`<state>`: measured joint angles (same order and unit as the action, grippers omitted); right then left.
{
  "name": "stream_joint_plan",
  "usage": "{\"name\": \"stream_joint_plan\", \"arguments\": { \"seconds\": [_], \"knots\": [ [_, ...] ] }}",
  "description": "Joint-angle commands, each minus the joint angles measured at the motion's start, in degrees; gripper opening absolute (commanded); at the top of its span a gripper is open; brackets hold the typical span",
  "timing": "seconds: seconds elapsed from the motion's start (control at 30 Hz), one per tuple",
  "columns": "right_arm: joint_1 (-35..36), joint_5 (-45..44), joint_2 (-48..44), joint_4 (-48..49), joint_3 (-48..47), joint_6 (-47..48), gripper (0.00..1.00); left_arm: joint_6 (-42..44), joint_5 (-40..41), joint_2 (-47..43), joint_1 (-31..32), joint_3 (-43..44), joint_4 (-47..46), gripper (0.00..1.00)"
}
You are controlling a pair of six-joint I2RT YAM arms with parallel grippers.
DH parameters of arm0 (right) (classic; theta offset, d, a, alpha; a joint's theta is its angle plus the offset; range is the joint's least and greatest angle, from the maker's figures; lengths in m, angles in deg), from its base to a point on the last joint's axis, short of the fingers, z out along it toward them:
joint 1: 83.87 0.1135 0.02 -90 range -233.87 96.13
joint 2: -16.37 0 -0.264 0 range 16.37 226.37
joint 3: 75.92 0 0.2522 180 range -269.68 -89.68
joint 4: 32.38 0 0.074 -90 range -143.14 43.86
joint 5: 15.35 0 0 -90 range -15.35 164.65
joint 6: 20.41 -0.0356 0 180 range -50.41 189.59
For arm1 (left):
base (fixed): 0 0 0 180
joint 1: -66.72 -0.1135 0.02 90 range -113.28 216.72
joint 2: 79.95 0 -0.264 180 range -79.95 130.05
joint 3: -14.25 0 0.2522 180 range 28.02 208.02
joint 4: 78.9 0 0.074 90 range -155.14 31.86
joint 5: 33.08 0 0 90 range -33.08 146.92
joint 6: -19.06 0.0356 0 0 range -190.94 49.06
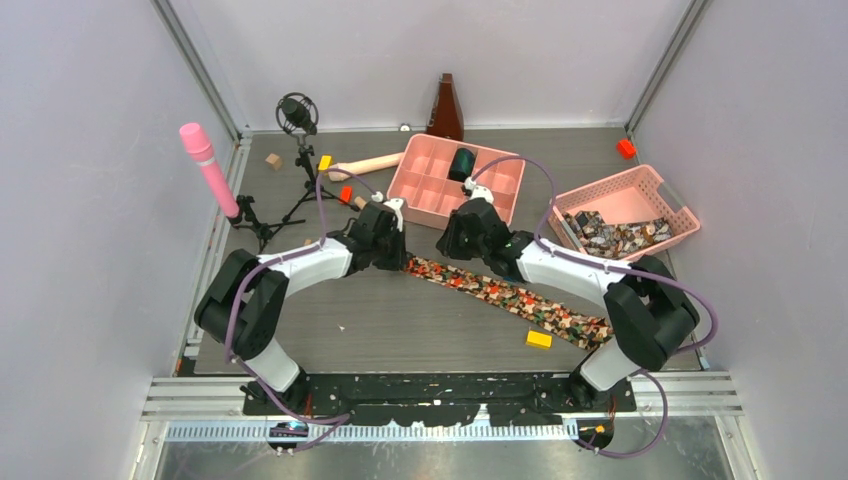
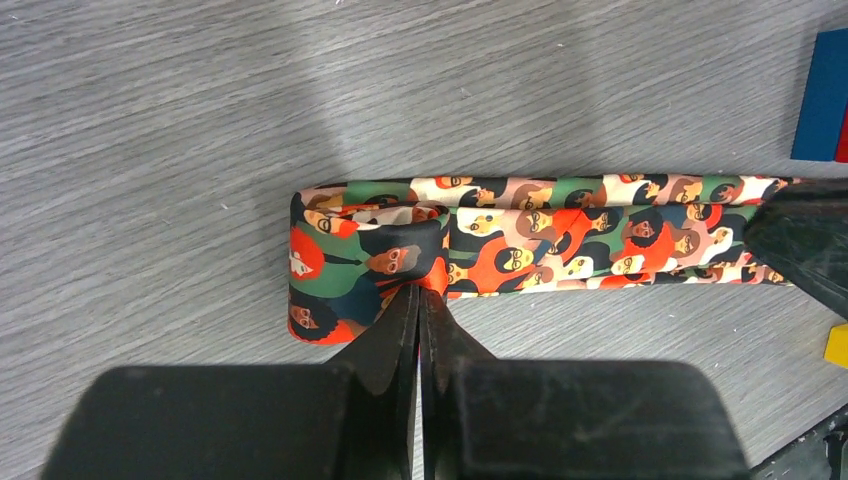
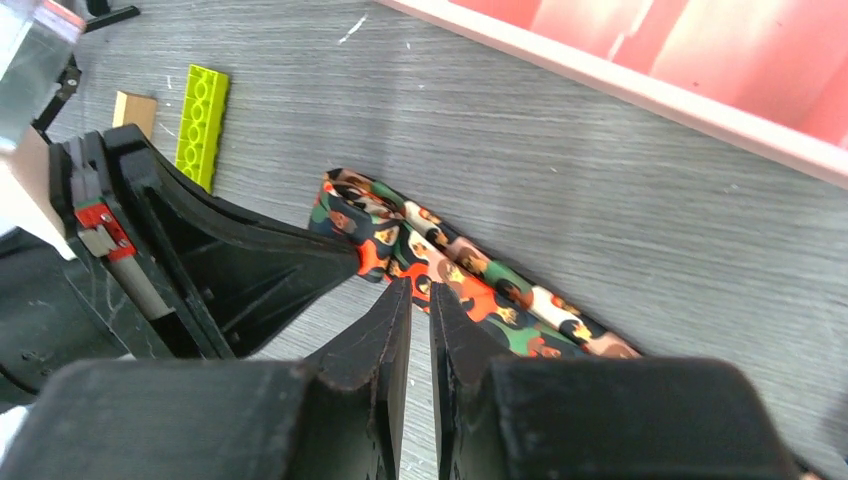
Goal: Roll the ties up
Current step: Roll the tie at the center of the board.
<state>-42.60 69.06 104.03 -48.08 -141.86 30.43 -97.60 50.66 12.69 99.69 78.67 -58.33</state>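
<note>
One tie (image 1: 510, 298), printed with small faces in red, orange, green and white, lies diagonally across the grey table. Its far-left end is folded over on itself (image 2: 365, 255). My left gripper (image 1: 398, 258) is shut, its tips (image 2: 420, 292) pinching the near edge of that folded end. My right gripper (image 1: 452, 250) stands just right of it, its jaws nearly closed with a thin gap, its tips (image 3: 420, 288) hovering above the tie's near edge (image 3: 470, 275). Its dark finger (image 2: 805, 250) lies over the tie in the left wrist view. More ties (image 1: 615, 237) fill a pink basket.
The pink basket (image 1: 650, 190) stands at the right, and a pink compartment tray (image 1: 425, 190) sits just behind the grippers. A yellow block (image 1: 539, 339) lies near the tie's wide end. A microphone tripod (image 1: 300, 150), a pink cylinder (image 1: 208, 168) and small blocks stand at the back left.
</note>
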Motion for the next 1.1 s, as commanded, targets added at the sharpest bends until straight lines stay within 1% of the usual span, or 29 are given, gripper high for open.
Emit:
{"name": "stream_joint_plan", "arguments": {
  "seconds": [0.0, 0.23, 0.3, 0.57, 0.87, 1.07],
  "knots": [
    [0.0, 3.0, 3.1, 4.8, -4.0, -0.2, 0.18, -0.9, -3.1, -1.7, -0.8, -0.5, -2.8, 0.0],
    [0.1, 10.4, 9.5, 5.8, -8.6, -1.3, 0.02, -1.1, -3.7, -1.4, -1.7, -0.9, -3.1, 0.0],
    [0.1, 12.3, 11.3, 6.3, -9.5, -1.9, 0.0, -1.1, -3.8, -1.6, -1.9, -1.1, -3.1, 0.0],
    [0.1, 16.4, 16.7, 7.2, -11.9, -3.7, 0.0, -1.2, -4.4, -1.4, -2.6, -1.2, -3.4, 0.0],
    [0.1, 17.7, 20.0, 7.7, -12.9, -4.9, 0.0, -1.4, -5.2, -1.1, -2.8, -1.2, -3.7, 0.0],
    [0.1, 17.5, 22.0, 6.2, -13.6, -5.6, 0.0, -1.5, -5.1, -1.4, -3.1, -1.0, -3.7, 0.0]
  ]
}}
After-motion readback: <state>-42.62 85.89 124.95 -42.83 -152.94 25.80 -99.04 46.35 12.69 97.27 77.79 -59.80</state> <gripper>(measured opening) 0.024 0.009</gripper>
